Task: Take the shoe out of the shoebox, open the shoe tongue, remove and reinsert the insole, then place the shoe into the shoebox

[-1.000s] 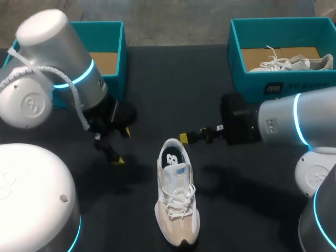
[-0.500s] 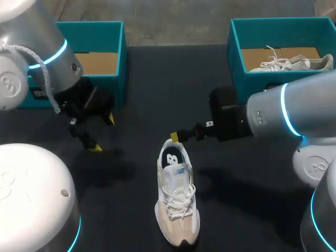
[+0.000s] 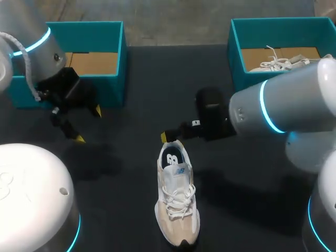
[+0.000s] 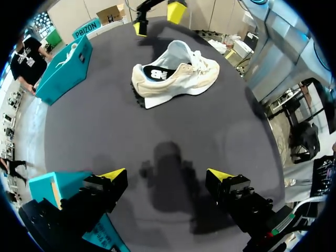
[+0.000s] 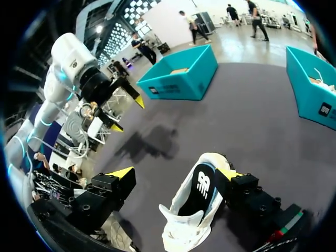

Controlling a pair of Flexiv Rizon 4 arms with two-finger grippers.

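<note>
Right gripper (image 5: 176,176) spread wide, holding nothing; shoe (image 5: 191,210) stands upright, heel still below its fingers, closer to one; closing unevenly once around it would likely shove or tip it. Left gripper (image 4: 165,176) wide open, empty; shoe well ahead.

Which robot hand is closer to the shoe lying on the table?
Right. The right gripper hangs at the heel of the shoe, with the heel still below its open fingers. The left gripper is far off, beside the left-hand shoebox.
</note>
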